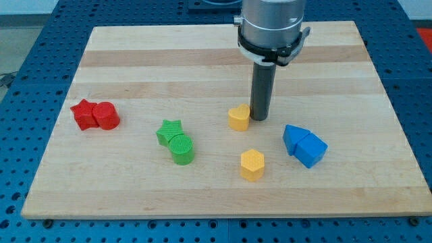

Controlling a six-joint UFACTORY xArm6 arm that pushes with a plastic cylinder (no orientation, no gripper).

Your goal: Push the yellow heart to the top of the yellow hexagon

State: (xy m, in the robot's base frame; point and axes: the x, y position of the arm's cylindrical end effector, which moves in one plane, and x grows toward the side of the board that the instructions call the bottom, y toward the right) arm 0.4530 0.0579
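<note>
The yellow heart (238,117) lies near the middle of the wooden board (135,67). The yellow hexagon (252,164) sits below it and a little to the view's right, with a gap between them. My tip (259,119) stands right beside the heart, touching or nearly touching its right side. The tip is above the hexagon in the view.
A red star-like block (84,114) and a red cylinder (106,115) touch at the view's left. A green star (169,131) and a green cylinder (181,148) touch left of the hexagon. Two blue blocks (304,145) touch at its right.
</note>
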